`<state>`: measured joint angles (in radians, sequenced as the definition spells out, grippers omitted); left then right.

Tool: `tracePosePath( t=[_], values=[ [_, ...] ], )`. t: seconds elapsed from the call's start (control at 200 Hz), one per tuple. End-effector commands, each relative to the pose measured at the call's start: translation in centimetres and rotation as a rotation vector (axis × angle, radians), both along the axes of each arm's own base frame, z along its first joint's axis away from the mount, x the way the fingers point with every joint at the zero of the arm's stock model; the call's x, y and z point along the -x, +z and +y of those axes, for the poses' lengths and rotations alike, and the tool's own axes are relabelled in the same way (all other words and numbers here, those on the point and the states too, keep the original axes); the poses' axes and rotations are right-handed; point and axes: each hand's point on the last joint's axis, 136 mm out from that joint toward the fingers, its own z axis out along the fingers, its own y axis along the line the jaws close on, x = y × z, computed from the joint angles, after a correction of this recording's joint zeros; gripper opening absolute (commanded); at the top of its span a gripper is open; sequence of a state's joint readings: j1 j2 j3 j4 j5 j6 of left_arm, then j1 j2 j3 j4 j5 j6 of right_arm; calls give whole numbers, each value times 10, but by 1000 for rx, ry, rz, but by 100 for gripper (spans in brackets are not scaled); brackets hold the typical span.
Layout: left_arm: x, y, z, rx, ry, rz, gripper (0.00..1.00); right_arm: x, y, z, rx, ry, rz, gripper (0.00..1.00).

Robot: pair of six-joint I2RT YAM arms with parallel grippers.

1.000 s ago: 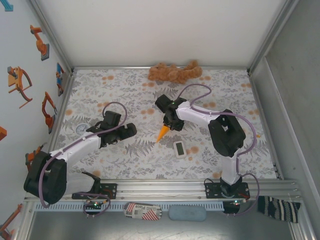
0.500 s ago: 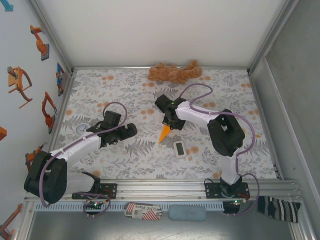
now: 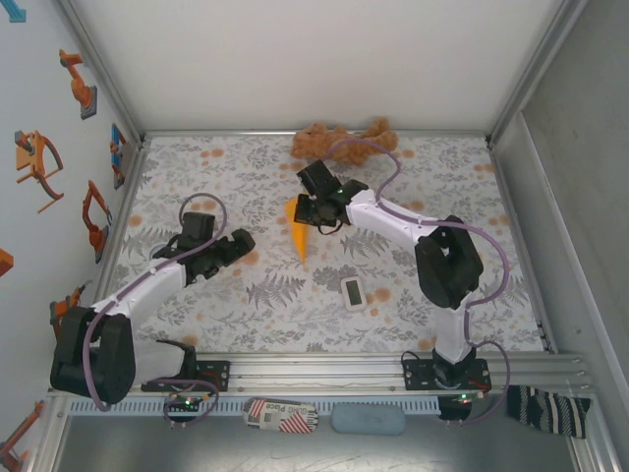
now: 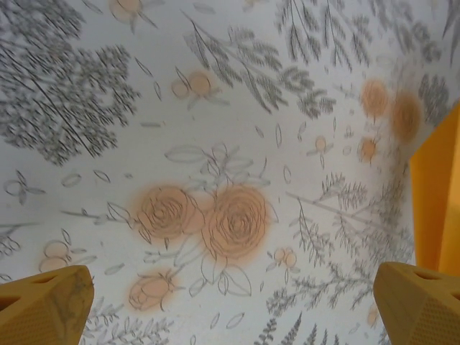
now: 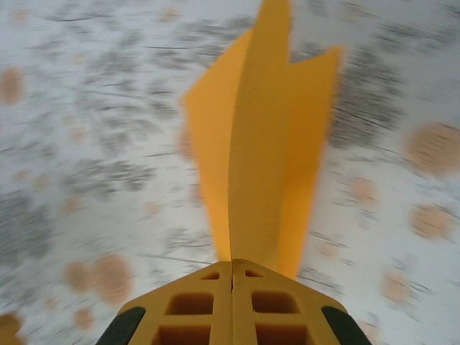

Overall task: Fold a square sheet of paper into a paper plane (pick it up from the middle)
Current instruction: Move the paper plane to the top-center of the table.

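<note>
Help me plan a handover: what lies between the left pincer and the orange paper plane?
Nothing but bare floral tablecloth, seen from the top view: the open left pincer and the paper plane, held by the right pincer, stand apart.

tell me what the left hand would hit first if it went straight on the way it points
Probably the flower-printed tablecloth: the open left hand frames bare cloth ahead, and the folded orange paper plane lies off to its right, beside that line. Depth is hard to judge.
</note>
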<state>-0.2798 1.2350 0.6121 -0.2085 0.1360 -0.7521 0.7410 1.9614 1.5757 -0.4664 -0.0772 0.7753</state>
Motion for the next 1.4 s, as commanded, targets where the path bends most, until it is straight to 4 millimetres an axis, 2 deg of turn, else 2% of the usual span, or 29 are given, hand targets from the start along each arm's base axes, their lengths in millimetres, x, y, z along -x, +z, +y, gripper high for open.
tracePosePath(
  t=[0.0, 0.07, 0.18, 0.351, 0.626, 0.871, 0.966, 1.107, 1.237, 1.397],
  values=[
    [-2, 0, 9, 53, 66, 0, 100, -4, 26, 38, -180, 214, -83, 0],
    [-3, -1, 14, 64, 91, 4, 100, -4, 23, 46, -257, 247, -68, 0],
    [-6, 1, 11, 80, 79, -9, 100, -8, 7, 44, -354, 252, -33, 0],
    [-13, 5, 2, 120, 54, -33, 100, -15, -24, 30, -399, 229, 27, 0],
    [-25, 10, -22, 201, 7, -56, 95, -21, -54, 2, -386, 165, 63, 0],
    [-35, 5, -63, 250, -91, -24, 84, -27, -70, -23, -366, 91, 79, 0],
    [-41, 4, -82, 303, -124, -25, 76, -27, -75, -27, -375, 82, 87, 0],
    [-51, 5, -107, 350, -164, -31, 73, -26, -77, -27, -382, 83, 89, 0],
    [-59, -3, -119, 330, -185, -2, 63, -26, -80, -30, -380, 78, 95, 0],
    [-62, -20, -116, 172, -187, 75, 58, -26, -82, -32, -377, 73, 99, 0]
  ],
)
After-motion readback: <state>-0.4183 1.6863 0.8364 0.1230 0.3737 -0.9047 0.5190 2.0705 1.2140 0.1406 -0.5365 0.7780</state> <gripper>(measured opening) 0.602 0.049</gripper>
